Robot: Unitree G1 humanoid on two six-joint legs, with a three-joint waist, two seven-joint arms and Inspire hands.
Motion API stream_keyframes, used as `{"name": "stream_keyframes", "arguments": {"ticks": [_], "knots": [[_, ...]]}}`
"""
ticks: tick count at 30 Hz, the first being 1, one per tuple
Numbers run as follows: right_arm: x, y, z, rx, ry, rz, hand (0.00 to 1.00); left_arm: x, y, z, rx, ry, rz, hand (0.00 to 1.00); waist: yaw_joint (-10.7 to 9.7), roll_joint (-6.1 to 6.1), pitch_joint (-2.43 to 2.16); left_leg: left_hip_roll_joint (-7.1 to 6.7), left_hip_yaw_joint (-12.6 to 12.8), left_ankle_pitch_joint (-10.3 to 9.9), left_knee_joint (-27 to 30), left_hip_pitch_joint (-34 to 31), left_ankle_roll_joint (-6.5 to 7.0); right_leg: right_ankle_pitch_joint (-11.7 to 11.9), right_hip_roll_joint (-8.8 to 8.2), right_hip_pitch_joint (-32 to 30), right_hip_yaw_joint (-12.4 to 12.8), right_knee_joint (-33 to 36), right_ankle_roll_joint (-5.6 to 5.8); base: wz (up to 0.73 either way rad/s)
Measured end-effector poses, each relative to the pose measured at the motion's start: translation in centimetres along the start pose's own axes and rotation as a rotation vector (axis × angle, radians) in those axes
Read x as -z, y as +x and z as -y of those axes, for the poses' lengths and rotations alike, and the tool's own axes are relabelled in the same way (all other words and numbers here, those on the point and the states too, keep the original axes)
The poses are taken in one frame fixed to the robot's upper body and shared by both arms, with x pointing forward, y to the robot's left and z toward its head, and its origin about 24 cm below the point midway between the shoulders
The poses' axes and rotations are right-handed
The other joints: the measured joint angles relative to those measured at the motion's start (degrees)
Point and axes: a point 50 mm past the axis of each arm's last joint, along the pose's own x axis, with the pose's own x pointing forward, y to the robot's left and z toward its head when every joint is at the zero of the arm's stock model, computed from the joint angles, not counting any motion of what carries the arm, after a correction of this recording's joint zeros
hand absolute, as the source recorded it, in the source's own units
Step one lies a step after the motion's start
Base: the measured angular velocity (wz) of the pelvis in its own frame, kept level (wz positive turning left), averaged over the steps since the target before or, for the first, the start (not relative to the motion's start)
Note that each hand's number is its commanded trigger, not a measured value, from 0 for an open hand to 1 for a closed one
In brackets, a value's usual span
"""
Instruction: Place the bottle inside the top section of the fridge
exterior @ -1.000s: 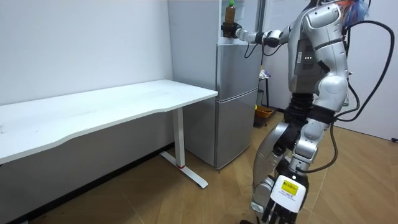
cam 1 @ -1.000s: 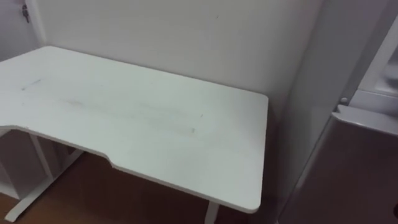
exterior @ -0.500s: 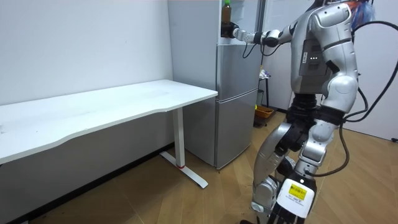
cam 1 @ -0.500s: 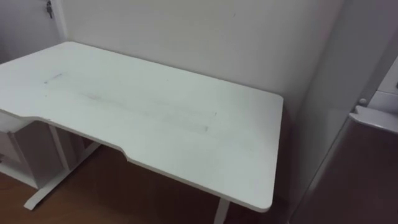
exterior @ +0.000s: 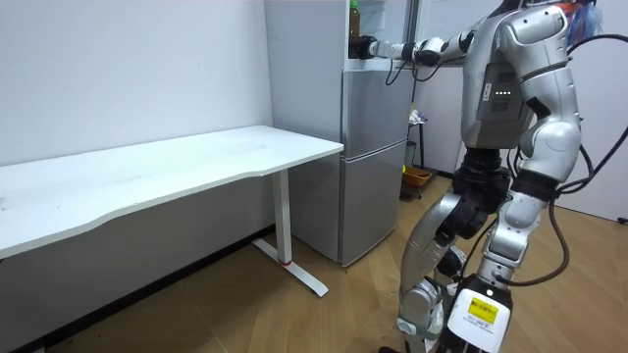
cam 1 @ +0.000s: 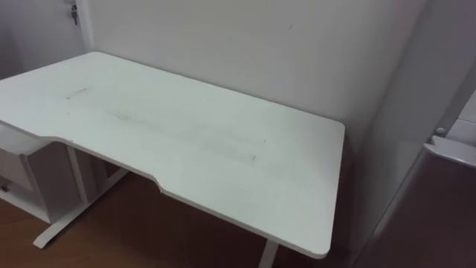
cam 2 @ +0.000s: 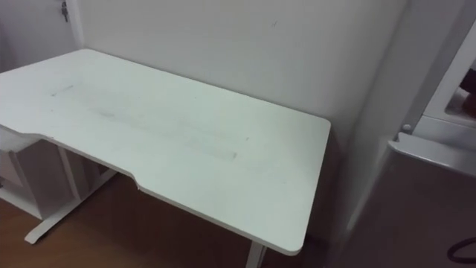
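Note:
In the room view I stand on the wood floor at the right of the grey fridge [exterior: 373, 157], body turned toward it. My right arm is stretched level into the open upper compartment [exterior: 386, 29]. The bottle [exterior: 353, 20], dark with a green cap, stands upright at that compartment's left side. My right hand [exterior: 366, 46] is at the bottle's base; whether it still grips it I cannot tell. In the eye views the fridge's side wall [cam 1: 416, 97] and lower door [cam 2: 435, 201] are at the right.
A long white table [cam 1: 193, 138] on white legs stands against the wall, its right end close beside the fridge. A white drawer unit [cam 1: 18, 179] sits under its left end. A small yellow bin [exterior: 417, 177] stands on the floor behind the fridge.
The bottle has gone a little further left into the upper compartment and my arm has straightened after it. My torso has shifted right. The head camera has turned left.

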Motion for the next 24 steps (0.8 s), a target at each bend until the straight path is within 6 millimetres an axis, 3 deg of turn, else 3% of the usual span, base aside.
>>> {"name": "stream_keyframes", "arguments": {"ticks": [11,24], "knots": [[0.06,0.08,0.13,-0.019,0.003,-0.015,0.00,0.95,-0.22,-0.01,0.001,0.009,-0.022,0.00,-0.1,-0.53,-0.36,-0.10,0.0,0.0,-0.2,0.3,0.00,-0.1,-0.22,0.2,-0.4,0.2,-0.03,0.00],[0.41,0.13,0.27,-0.034,-0.007,-0.035,0.00,1.01,-0.23,0.04,0.006,0.010,-0.023,0.00,-0.3,-1.09,0.16,-0.19,0.0,0.0,-0.8,1.5,-0.03,-0.4,-0.20,1.1,-0.2,-0.1,0.35,0.00]]}}
